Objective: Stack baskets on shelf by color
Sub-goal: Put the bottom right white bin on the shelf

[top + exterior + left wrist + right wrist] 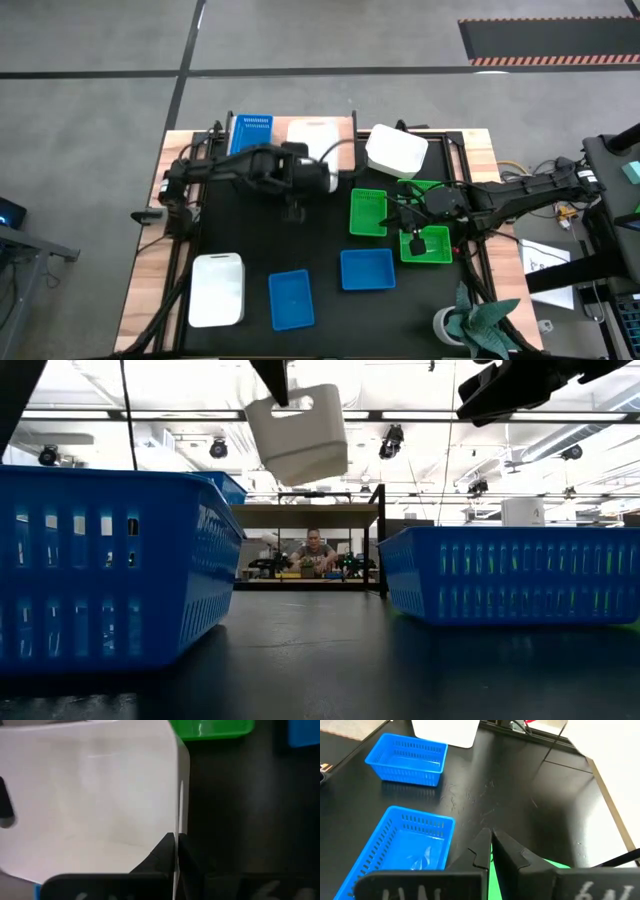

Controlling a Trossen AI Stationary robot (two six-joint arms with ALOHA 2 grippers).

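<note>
Left gripper (176,851) is pinched shut on a white basket's (90,795) wall, carrying it; next it needs lowering onto the shelf beside the blue basket, top centre.

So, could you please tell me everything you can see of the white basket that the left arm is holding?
The white basket is a plain plastic-looking tray with rounded corners and a slot handle in one wall. It hangs tilted above the black tabletop, touched only by the left gripper, whose jaws are shut on a thin wall.
</note>
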